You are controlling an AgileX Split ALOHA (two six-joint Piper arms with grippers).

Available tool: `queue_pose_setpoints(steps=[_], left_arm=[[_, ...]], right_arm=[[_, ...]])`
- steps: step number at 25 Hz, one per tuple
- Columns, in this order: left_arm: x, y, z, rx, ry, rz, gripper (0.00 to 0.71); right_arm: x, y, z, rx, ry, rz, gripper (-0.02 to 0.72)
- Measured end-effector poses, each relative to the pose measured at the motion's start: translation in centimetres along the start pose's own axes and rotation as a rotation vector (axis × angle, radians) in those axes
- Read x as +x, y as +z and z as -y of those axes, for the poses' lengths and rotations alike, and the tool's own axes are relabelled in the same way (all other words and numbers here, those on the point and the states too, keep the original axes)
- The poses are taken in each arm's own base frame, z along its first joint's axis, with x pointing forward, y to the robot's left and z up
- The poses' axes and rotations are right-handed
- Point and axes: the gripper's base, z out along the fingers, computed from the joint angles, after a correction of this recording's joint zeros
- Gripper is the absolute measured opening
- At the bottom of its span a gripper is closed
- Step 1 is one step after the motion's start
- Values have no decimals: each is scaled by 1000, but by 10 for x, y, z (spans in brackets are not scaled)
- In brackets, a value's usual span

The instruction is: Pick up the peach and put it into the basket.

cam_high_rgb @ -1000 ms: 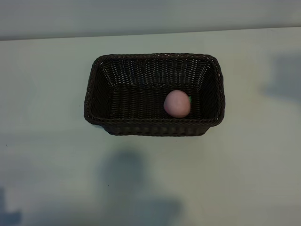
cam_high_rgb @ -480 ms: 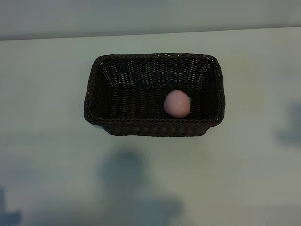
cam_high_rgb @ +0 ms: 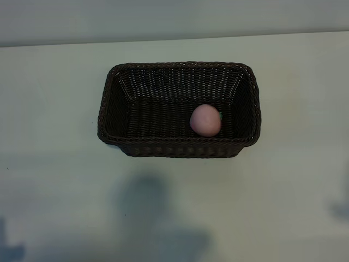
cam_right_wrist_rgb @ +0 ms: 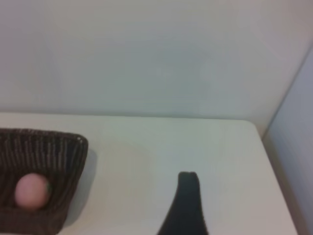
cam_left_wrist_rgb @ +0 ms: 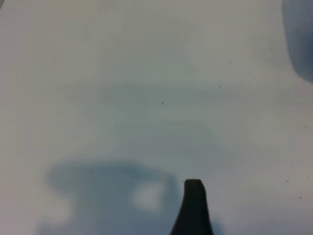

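The pale pink peach (cam_high_rgb: pixel 205 120) lies inside the dark brown wicker basket (cam_high_rgb: pixel 112 93), near its front right corner. In the right wrist view the peach (cam_right_wrist_rgb: pixel 32 191) and the basket (cam_right_wrist_rgb: pixel 73 147) show well off to one side of my right gripper (cam_right_wrist_rgb: pixel 156 227). Only one dark finger (cam_right_wrist_rgb: pixel 188 196) of it shows, with nothing against it. My left gripper (cam_left_wrist_rgb: pixel 159 227) hangs over bare table, also with a single finger (cam_left_wrist_rgb: pixel 194 205) in sight and nothing held. Neither arm appears in the exterior view.
The basket stands on a pale table (cam_high_rgb: pixel 54 180). Soft shadows (cam_high_rgb: pixel 152 207) lie on the table in front of the basket. In the right wrist view the table's far edge (cam_right_wrist_rgb: pixel 195 119) meets a light wall, with a side panel (cam_right_wrist_rgb: pixel 298 147) close by.
A shadow at the exterior view's right edge has slid from the far side of the table toward the near side. Peach and basket have not moved.
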Motion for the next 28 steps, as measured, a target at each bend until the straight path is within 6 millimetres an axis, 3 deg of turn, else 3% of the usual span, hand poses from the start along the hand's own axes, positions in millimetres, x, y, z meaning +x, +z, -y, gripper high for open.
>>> queue_pose_setpoints(steps=[12, 23, 28], left_arm=[[0, 0, 0, 0, 0, 0, 594], [0, 0, 0, 0, 0, 0, 593], [0, 0, 0, 0, 0, 0, 593]], right_arm=[[61, -11, 2, -29, -6, -5, 593], [107, 35, 1, -28, -10, -210, 593], [117, 43, -1, -40, -3, -254, 593]])
